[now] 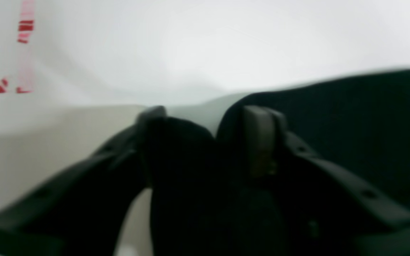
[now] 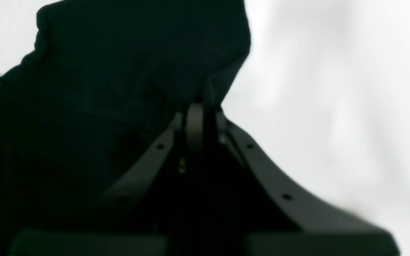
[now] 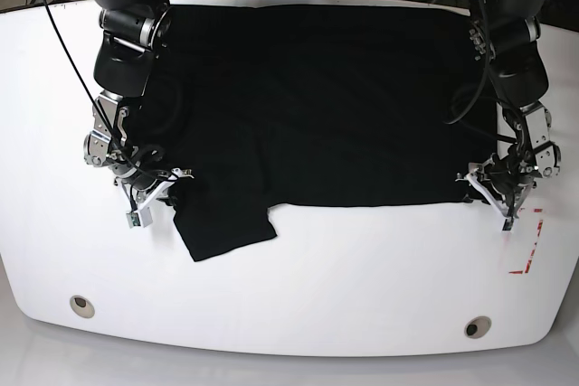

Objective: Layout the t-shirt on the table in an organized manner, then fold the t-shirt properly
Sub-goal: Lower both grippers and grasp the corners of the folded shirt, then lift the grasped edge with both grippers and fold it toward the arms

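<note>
T-shirt (image 3: 317, 106), black, spread across upper center of white table (image 3: 298, 305), one sleeve jutting toward lower left. Right gripper (image 2: 199, 117) at frame left, pressed together on sleeve edge. Left gripper (image 1: 208, 117) at right hem, fingers (image 1: 258, 138) parted around cloth; grip unclear.

White table (image 3: 298, 305), shirt on top.
We see the black t-shirt (image 3: 308, 106) spread flat across it; two grommets (image 3: 81, 305) and red dashed mark (image 3: 529, 246) near front edge.

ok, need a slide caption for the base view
Black t-shirt spread on the white table, right gripper and left gripper at its near corners.
</note>
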### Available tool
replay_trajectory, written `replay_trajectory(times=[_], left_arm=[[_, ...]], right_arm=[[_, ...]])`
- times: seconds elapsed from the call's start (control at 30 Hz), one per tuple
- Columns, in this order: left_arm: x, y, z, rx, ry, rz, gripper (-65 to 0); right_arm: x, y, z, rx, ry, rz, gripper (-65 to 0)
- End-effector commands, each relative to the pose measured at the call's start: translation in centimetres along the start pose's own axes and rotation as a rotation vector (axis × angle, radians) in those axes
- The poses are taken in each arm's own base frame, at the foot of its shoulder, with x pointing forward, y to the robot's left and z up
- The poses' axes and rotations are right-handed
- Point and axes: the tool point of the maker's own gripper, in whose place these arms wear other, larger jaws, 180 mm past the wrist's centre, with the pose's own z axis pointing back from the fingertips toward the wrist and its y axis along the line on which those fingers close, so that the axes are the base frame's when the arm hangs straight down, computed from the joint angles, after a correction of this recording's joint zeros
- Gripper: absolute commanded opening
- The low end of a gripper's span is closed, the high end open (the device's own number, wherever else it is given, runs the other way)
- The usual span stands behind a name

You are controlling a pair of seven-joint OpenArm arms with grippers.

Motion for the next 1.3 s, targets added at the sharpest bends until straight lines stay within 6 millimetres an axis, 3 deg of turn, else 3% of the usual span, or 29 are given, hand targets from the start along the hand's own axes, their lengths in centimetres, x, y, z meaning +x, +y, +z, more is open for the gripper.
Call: replay_trajectory(times=[0.0,0.23,0.5,0.7,0.9,1.27], left_arm=[[-0.1,0.2,0.2,0.000,0.030,-0.016,-43.9],[-0.1,0.3,0.2,0.005,0.031,-0.015,-64.7],[0.4,0.3,0.3,0.004,0.017,-0.013,-65.0],[3.4,0.4,1.5,0.035,-0.052,-0.066,-65.0],[4.9,0.4,2.9,0.051,-0.050,-0.119,-65.0],[6.4,0.1,4.5,0.049,-0.049,-0.148,-65.0]], right_arm=[[1.6,-0.2,0.2,-0.002,-0.024,0.018,-64.4],[1.7,-0.2,0.2,-0.002,-0.026,0.019,-64.5],[4.1,-0.2,1.0,-0.021,-0.081,0.068,-64.8],[5.0,-0.5,1.7,-0.037,-0.069,0.095,-64.8],[6.9,-0.5,2.9,-0.067,-0.089,0.152,-64.8],[7.1,-0.7,5.3,-0.127,-0.057,0.231,-64.8]])
